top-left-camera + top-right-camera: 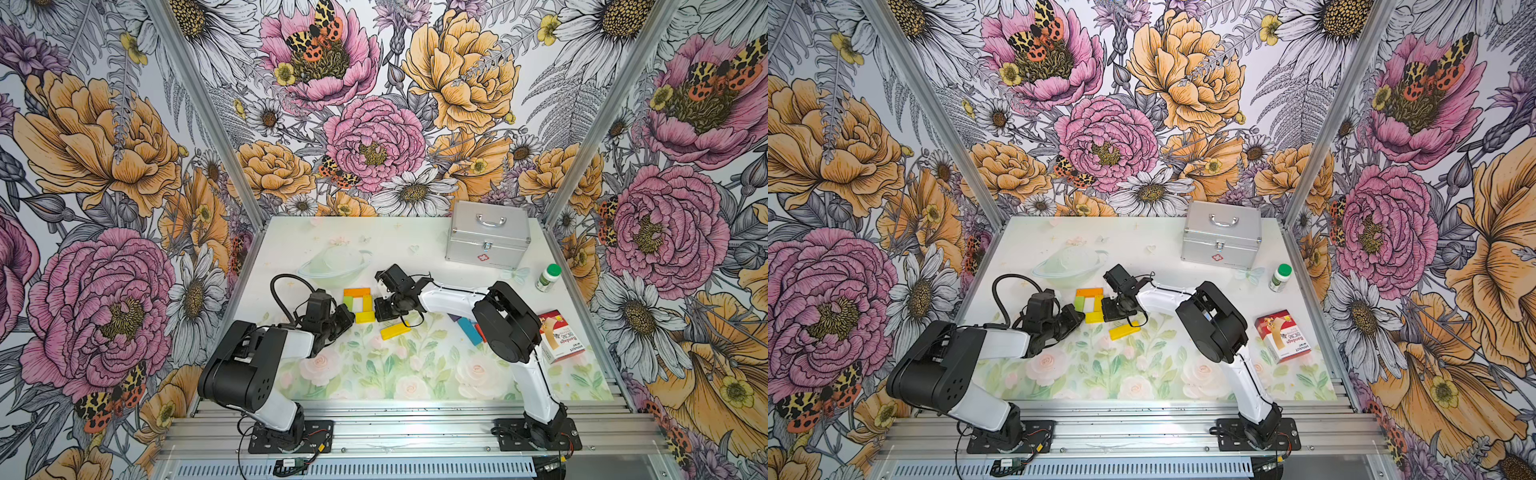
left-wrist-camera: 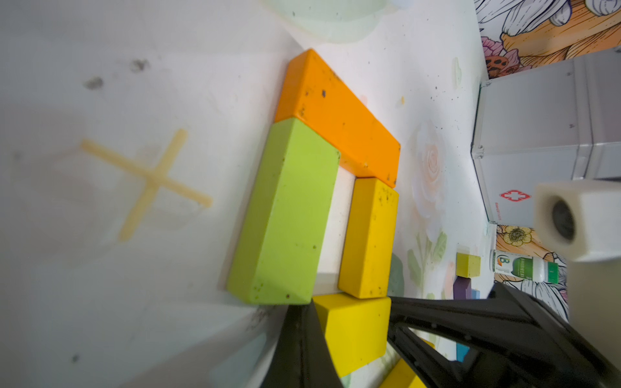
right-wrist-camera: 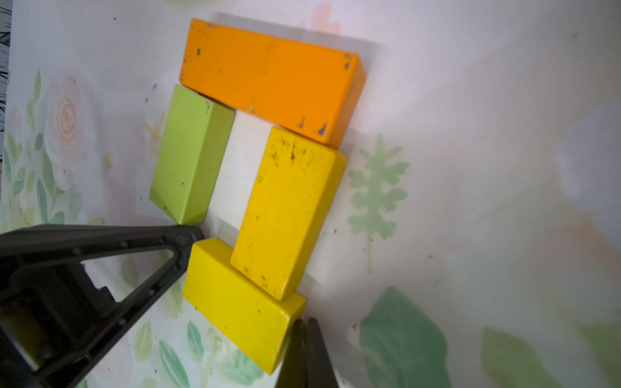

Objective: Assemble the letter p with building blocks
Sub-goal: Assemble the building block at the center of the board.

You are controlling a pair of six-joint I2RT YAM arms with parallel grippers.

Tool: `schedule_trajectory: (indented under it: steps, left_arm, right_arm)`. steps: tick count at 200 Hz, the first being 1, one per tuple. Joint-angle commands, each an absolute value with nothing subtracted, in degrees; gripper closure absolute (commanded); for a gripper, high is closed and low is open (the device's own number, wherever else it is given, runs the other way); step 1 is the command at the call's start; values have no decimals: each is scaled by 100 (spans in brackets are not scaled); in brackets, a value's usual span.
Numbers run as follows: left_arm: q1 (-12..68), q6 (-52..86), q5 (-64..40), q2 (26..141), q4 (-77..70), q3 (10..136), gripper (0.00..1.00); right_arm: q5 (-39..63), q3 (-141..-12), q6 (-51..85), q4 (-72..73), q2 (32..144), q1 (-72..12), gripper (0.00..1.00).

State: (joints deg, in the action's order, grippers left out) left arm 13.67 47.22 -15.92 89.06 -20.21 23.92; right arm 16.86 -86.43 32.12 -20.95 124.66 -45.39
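Four building blocks lie in a ring in both top views: orange (image 1: 356,291) at the far side, green (image 1: 348,302) on the left, dark yellow (image 1: 367,302) on the right and bright yellow (image 1: 365,316) at the near side. My left gripper (image 1: 347,318) is shut, with its tip (image 2: 302,322) against the bright yellow block's (image 2: 353,329) left end, beside the green block's (image 2: 285,215) corner. My right gripper (image 1: 380,309) is also shut and its tip (image 3: 305,327) touches that block's (image 3: 235,302) right end. Neither holds anything. One loose yellow block (image 1: 395,331) lies just nearer.
Purple, blue and red blocks (image 1: 467,326) lie partly hidden under my right arm's elbow. A silver first-aid case (image 1: 488,237) stands at the back right, with a green-capped bottle (image 1: 548,277) and a bandage carton (image 1: 559,336) along the right edge.
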Motion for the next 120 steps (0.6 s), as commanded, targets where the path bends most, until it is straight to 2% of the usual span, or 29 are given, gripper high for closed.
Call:
schedule_trajectory:
  steps: [1,120]
  left_arm:
    - [1347,4702,-1793,8903,-1951,2294,100]
    - [1327,4731,-1889,8740,-1942,2316,100]
  right_arm:
    - [1846,-8617,3241,-2253,12893,-4674,100]
    - [1777,-8512,3287,-2259,12809,-4665,100]
